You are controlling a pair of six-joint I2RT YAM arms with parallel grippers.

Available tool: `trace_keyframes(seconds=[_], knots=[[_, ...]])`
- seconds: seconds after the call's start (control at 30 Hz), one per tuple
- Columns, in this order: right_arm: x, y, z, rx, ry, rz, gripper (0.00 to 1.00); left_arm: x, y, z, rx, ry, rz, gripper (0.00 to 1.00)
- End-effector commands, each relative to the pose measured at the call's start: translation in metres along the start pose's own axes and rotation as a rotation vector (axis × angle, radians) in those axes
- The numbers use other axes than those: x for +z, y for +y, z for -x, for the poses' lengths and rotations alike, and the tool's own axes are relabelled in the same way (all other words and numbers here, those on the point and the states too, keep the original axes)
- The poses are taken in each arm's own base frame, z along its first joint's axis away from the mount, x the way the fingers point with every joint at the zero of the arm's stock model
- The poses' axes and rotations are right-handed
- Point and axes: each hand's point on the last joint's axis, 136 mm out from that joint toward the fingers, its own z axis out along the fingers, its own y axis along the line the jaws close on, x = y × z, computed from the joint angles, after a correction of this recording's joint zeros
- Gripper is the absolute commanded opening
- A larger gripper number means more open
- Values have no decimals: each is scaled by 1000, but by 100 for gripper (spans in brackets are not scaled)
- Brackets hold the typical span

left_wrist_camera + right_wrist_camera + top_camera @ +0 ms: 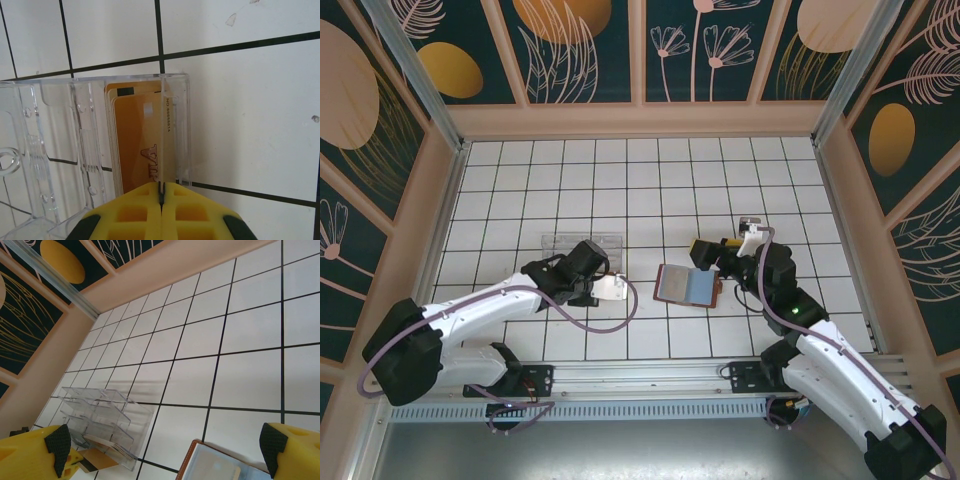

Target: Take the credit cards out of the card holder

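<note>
White-shelled and bolted to the near rail: found 2 arms reaching out over the tiled table (620, 180). Nearest, found the card holder (687, 285) lying flat on the tiles right of centre, opened like a book, blue-grey inside with a brown rim. From the right wrist, caught that card holder (215, 467) at the bottom edge, just 1 corner of it.

Saw the right gripper (703, 250) just past the card holder's far right corner, hanging above the tiles. Found its yellow, black-tipped fingers (275, 442) spread wide with nothing between them.

Across from it, well left of the card holder, saw the left gripper (585, 258) pointing at the near side of the clear box (582, 240). Through its own camera, found its fingers (135, 215) pressed tight together, tips meeting right at the near edge of the gold cards (140, 135). Could not tell whether 1 card was pinched. Counted several cards stacked in the box's end slot, the top 1 marked VIP, the others peeking out behind.

Farther off, saw more white tiles with dark grout. Past those, saw pale walls, then dark panels painted with gold ovals and line-drawn plants.
</note>
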Motion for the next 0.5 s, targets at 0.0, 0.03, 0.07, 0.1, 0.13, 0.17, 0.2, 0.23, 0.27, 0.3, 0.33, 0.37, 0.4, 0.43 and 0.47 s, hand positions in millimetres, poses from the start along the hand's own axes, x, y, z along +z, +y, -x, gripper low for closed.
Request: trace_keyframes(seconds=[0.0,0.03,0.07,0.1,0.13,0.17,0.2,0.23,0.27,0.3,0.33,0.37,0.4,0.43,0.47], knots=[[-1,4,3,-10,-19,26,99,-2,11,8,-44,-15,34,0],[0,4,3,-9,-19,28,99,-1,12,7,-54,-10,38,0],[0,4,3,-8,-18,31,99,0,12,6,-61,-7,40,0],[0,4,2,-7,-16,29,99,0,13,6,-65,-2,43,0],[0,4,2,-6,-17,31,99,1,13,5,-68,4,47,0],[-1,4,2,-6,-16,34,99,2,13,4,-71,8,48,0],[-1,4,1,-4,-15,35,99,2,13,3,-70,12,45,0],[-1,4,2,-4,-17,36,99,3,13,2,-70,20,44,0],[-1,5,2,-5,-18,37,99,4,12,1,-69,26,41,0],[-1,4,2,-4,-18,37,99,6,12,0,-72,36,40,0],[-1,5,2,-3,-19,38,99,6,12,-1,-77,43,41,0],[-1,5,2,-4,-19,38,99,6,14,0,-80,44,43,0],[-1,5,2,-3,-19,40,99,6,14,-1,-85,48,41,0],[-1,5,2,-3,-18,41,99,6,15,-1,-89,52,38,0],[-1,4,1,0,-17,42,99,7,15,-1,-90,58,36,0]])
